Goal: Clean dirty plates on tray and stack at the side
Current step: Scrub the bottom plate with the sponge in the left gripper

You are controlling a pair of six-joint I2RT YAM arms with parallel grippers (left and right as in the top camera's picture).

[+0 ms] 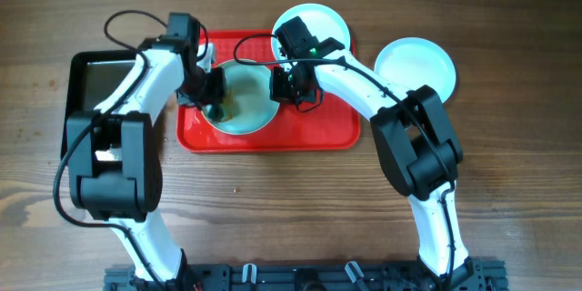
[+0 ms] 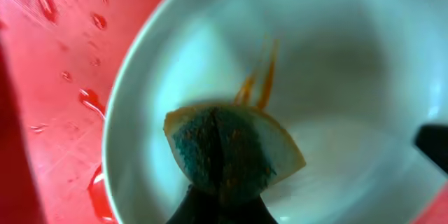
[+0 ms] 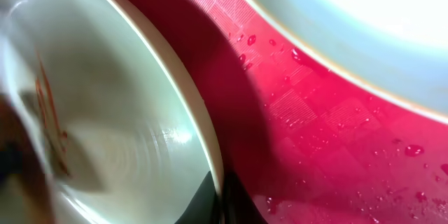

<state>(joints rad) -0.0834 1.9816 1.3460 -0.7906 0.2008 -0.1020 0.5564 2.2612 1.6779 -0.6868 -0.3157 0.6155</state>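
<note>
A mint-green plate [image 1: 247,100] lies in the middle of the red tray [image 1: 327,132]. My left gripper [image 1: 215,102] is shut on a green-and-yellow sponge [image 2: 227,150] and presses it on this plate [image 2: 336,56], next to orange sauce streaks [image 2: 262,77]. My right gripper [image 1: 289,91] is shut on the plate's right rim [image 3: 203,133], one finger inside and one outside [image 3: 220,199]. A second plate [image 1: 318,25] sits at the tray's far right corner and shows in the right wrist view [image 3: 364,28]. A third, clean-looking plate [image 1: 416,65] lies on the table to the right of the tray.
A black glossy pan [image 1: 102,82] stands on the table left of the tray. Water drops lie on the tray's surface [image 2: 49,77] [image 3: 315,126]. The table is brown wood [image 1: 291,209].
</note>
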